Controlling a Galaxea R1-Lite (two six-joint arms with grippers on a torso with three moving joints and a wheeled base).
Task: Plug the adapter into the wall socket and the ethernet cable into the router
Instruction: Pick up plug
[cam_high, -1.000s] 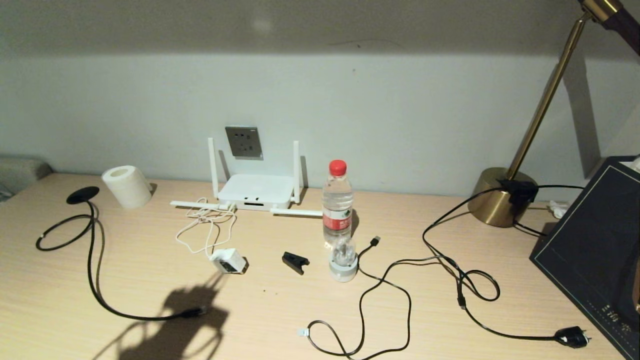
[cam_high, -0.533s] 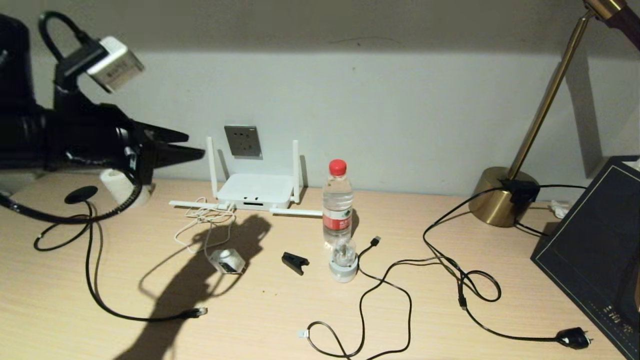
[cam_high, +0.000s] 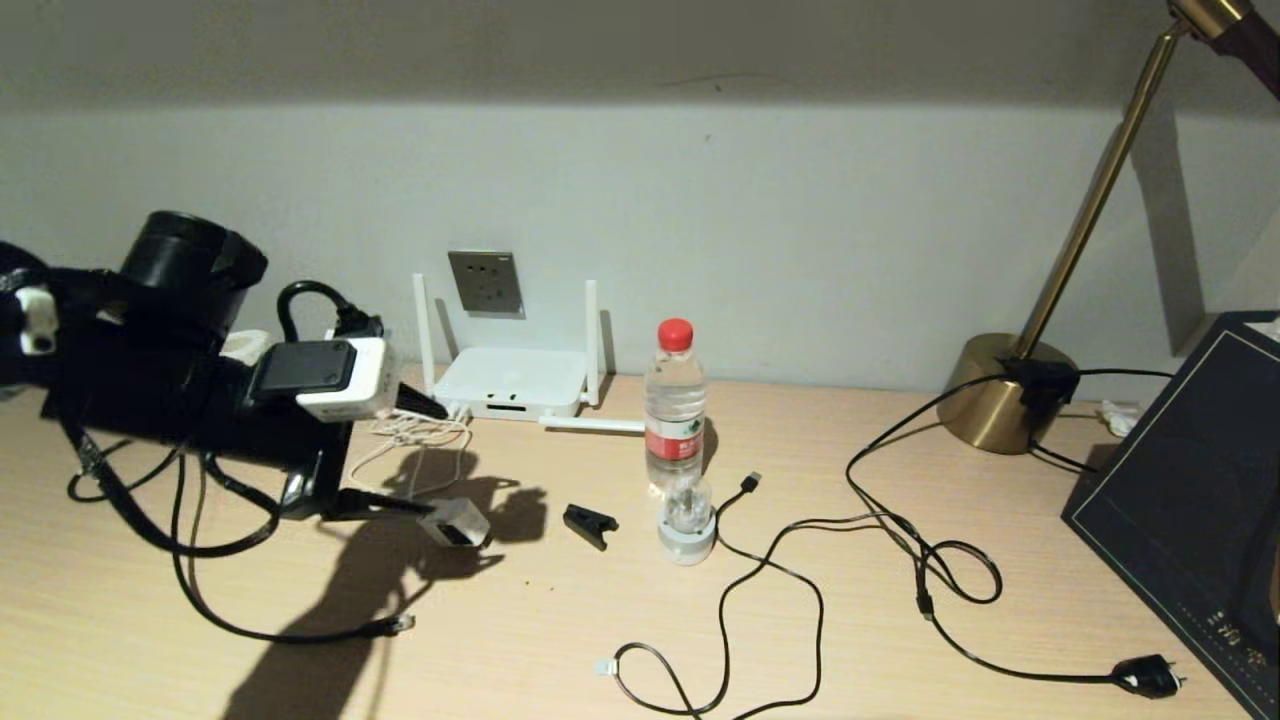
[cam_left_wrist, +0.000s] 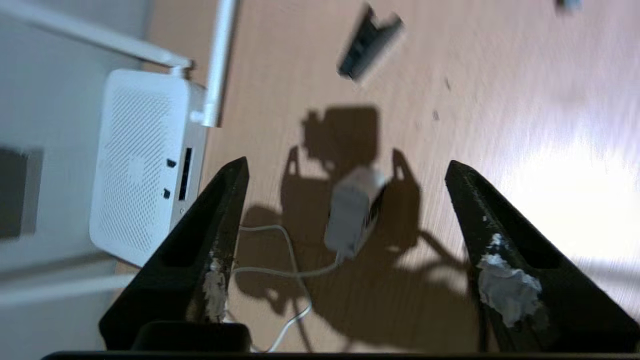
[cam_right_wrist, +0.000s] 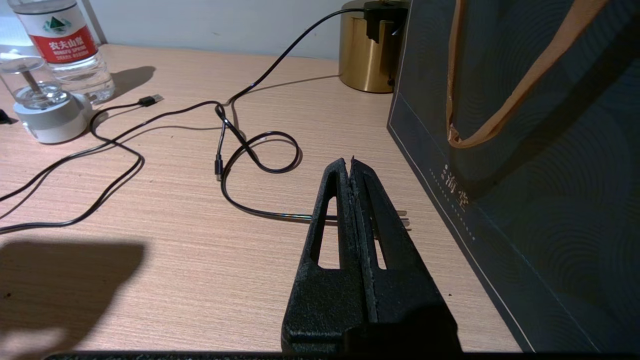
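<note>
The white cube adapter (cam_high: 455, 522) lies on the desk in the arm's shadow, its thin white cord looping back to the white router (cam_high: 512, 380) below the grey wall socket (cam_high: 486, 283). My left gripper (cam_high: 435, 458) hangs low just left of the adapter, open, fingers wide apart and empty. In the left wrist view the adapter (cam_left_wrist: 352, 210) sits ahead between the spread fingertips of that gripper (cam_left_wrist: 347, 162), apart from both, with the router (cam_left_wrist: 140, 160) beside it. The ethernet cable's plug (cam_high: 400, 624) rests near the front. My right gripper (cam_right_wrist: 347, 161) is shut, empty, over the desk's right side.
A water bottle (cam_high: 675, 405), a small domed gadget (cam_high: 687, 520) and a black clip (cam_high: 590, 524) stand right of the adapter. Black USB and mains cords (cam_high: 900, 540) sprawl across the right half. A brass lamp base (cam_high: 1000, 395) and dark bag (cam_high: 1190, 500) are at far right.
My left arm came into view from the left, up high, then dropped and turned. Its open fingers now sit low beside the adapter, whose spot is shadowed. The adapter and cables have not moved.
</note>
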